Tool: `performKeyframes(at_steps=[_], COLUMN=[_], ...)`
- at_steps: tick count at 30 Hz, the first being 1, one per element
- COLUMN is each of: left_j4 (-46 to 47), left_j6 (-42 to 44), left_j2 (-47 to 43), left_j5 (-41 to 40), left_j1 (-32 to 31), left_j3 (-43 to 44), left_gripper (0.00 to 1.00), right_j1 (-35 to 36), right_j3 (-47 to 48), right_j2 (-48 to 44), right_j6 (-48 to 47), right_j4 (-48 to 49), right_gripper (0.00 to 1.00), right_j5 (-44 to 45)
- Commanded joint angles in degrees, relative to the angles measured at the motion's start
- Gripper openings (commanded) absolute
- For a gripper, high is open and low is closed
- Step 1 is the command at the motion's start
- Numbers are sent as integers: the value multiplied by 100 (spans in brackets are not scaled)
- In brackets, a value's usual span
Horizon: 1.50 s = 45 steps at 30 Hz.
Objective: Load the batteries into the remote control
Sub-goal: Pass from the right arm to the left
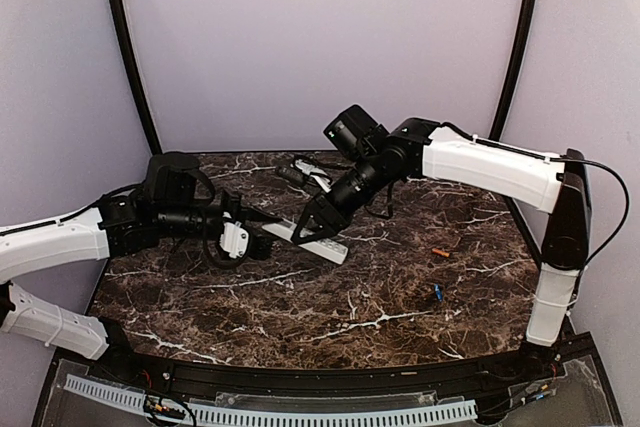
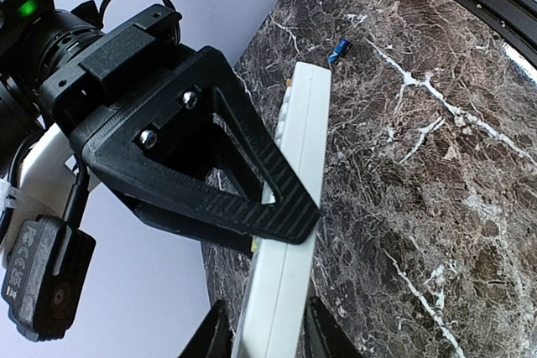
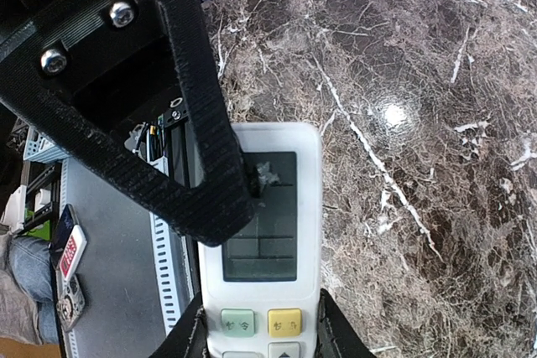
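Note:
The remote control [image 1: 312,238], a slim white bar, hangs tilted over the middle of the marble table. My right gripper [image 1: 318,219] is shut on it; in the right wrist view my fingers [image 3: 190,334] press both long sides of the remote control [image 3: 304,207] just below its display. My left gripper [image 1: 268,243] comes in from the left and is shut on the remote control [image 2: 289,232], with its fingertips [image 2: 216,333] on either side of the bar's edge. The orange battery [image 1: 440,251] and the blue battery [image 1: 437,292] lie on the table to the right. The blue battery [image 2: 336,50] also shows beyond the remote's far end.
The dark marble table [image 1: 300,307] ends in a curved black rim at the front. The small dark and white object [image 1: 305,171] at the back, behind the grippers, is part of my right gripper. Black frame posts [image 1: 130,57] rise at both rear corners.

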Motion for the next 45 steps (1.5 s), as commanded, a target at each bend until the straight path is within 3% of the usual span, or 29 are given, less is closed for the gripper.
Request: performKeyframes(at_steps=[1,13,16,19,21,23,27,30,32,33,34,36,37,41,45], left_j4=[184,360,418,412,360,313,310,376,402,426,427,440,460,727,1352], left_j6=[-63,28,25,-63,-75,-74,-135,-335,-689,-1064,-1293,-2006,-2489,-4009,-5669], left_j2=[1,53,85,111,102,85,-7,-87,-144,-178,-217,-284,-314,-482,-629], left_j5=[-125,-305,-412,-497,-564,-603,-485,-369,-274,-230,-205,-146,-117,62,184], left_j1=[-56,-79,-82,-85,-89,-86,-92,-92,-95,-98,-98,-100,-100,-94,-89], left_j3=[-208,-291,-284,-215,-179,-158,-179,-209,-182,-167,-129,-102,-105,-248,-479], left_gripper=[28,27,42,47,43,33,4,0,0,0,0,0,0,0,0], right_j1=[47,56,64,73,79,88,91,91,90,91,91,77,82,75,80], right_j3=[227,300,343,432,433,443,481,524,573,596,627,649,579,-160,-1712], right_j2=[-36,-127,-111,-38,-45,-50,-67,-54,-49,-76,-113,-288,-502,-1529,-2661], right_j6=[-70,-122,-127,-162,-167,-170,-192,-225,-249,-258,-274,-314,-323,-301,-695], right_j4=[233,186,123,-24,-35,-41,-35,-58,-92,-105,-109,-11,156,1570,3576], right_gripper=[7,6,5,5,5,5,5,6,13,23,43,91,98,99,99], right_j5=[-334,-497,-400,-338,-328,-308,-272,-202,-110,-37,49,287,457,1297,1253])
